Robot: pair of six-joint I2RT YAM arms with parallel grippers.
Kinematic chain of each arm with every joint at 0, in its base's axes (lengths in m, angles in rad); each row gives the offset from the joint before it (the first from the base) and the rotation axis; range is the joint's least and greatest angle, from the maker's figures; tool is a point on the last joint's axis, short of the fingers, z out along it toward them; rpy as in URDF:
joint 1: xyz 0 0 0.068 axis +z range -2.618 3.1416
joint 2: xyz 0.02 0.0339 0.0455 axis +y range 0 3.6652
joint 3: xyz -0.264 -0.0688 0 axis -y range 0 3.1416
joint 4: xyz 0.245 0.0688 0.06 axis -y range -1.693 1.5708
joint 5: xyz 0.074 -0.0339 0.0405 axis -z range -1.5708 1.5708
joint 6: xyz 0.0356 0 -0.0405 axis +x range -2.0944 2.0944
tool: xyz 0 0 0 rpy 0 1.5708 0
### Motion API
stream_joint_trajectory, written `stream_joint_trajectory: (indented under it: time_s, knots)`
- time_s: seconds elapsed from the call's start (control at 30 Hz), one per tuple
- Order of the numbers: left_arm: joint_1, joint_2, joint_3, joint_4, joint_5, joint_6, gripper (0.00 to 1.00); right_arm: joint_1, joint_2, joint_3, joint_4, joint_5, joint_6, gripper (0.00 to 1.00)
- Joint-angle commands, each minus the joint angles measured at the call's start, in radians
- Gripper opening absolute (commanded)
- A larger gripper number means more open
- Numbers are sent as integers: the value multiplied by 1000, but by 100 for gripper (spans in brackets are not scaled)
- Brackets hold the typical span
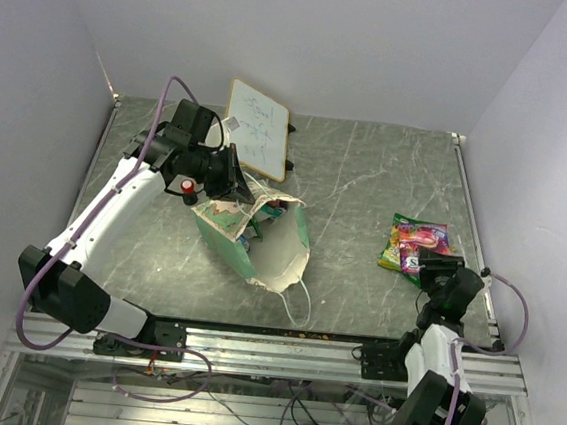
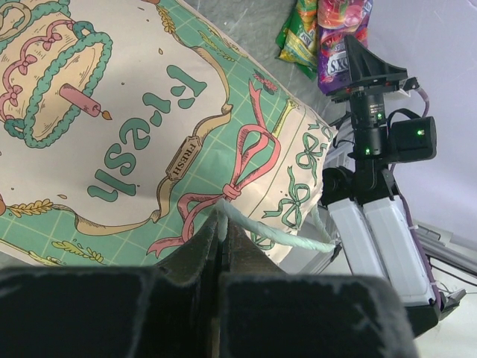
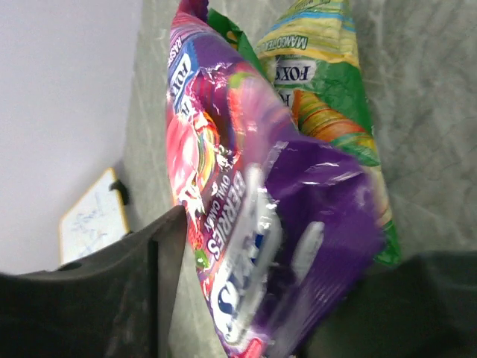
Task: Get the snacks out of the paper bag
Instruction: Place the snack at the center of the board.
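The paper bag [image 1: 278, 252] lies tilted on the table with its mouth toward the front right. Colourful snacks [image 1: 263, 216] show inside the mouth. My left gripper [image 1: 234, 183] is at the bag's top edge. In the left wrist view it [image 2: 221, 224] is shut on the bag's string handle [image 2: 283, 237], above the printed bag wall [image 2: 149, 112]. A purple packet [image 1: 423, 241] and a green packet [image 1: 399, 246] lie at the right. My right gripper [image 1: 437, 266] is at their near edge, open [image 3: 276, 246], with the purple packet [image 3: 246, 186] between its fingers and the green packet [image 3: 328, 89] behind.
A white wood-framed board [image 1: 258, 130] lies at the back, just behind the left gripper. A small red-and-black cylinder [image 1: 187, 185] sits beside the left wrist. The bag's second string handle [image 1: 300, 300] trails toward the front rail [image 1: 271, 347]. The right wall stands close to the packets.
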Motion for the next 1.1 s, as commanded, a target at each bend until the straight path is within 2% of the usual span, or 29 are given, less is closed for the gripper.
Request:
stream_joint_trajectory:
  time_s: [0.0, 0.1, 0.13, 0.2, 0.37, 0.47, 0.57, 0.67, 0.8, 0.9, 0.97, 1.07]
  knots:
    - [-8, -31, 19, -19, 7, 22, 7, -7, -34, 77, -239, 98, -62, 63]
    - [-13, -33, 24, -20, 1, 26, 7, -6, -77, 191, -554, 235, -111, 88]
    - [-15, -34, 23, -16, 1, 25, 7, -7, -93, 223, -622, 271, -123, 94]
    - [-20, -33, 15, -4, 8, 19, 7, -7, -126, 281, -717, 317, -167, 99]
    - [-34, -32, 6, 16, 19, 7, 7, -3, -129, 391, -828, 359, -295, 100]
    - [-38, -36, 1, 18, 23, 3, 7, 6, -117, 402, -795, 301, -343, 100]
    - [-38, -48, 0, 11, 15, 2, 7, 25, -99, 456, -807, 306, -388, 100]
    - [-38, -59, 0, 5, 6, -4, 7, 73, -79, 531, -765, 263, -490, 100]
    - [-37, -60, 3, -2, 0, -11, 7, 171, 8, 610, -734, 136, -609, 100]
    - [-36, -60, 0, -2, -5, -23, 7, 256, 95, 663, -714, -23, -670, 100]
    - [-36, -63, -9, 6, -12, -37, 7, 341, 131, 677, -673, -132, -698, 100]
    - [-36, -74, -26, 25, -26, -63, 7, 522, 141, 664, -581, -201, -717, 99]
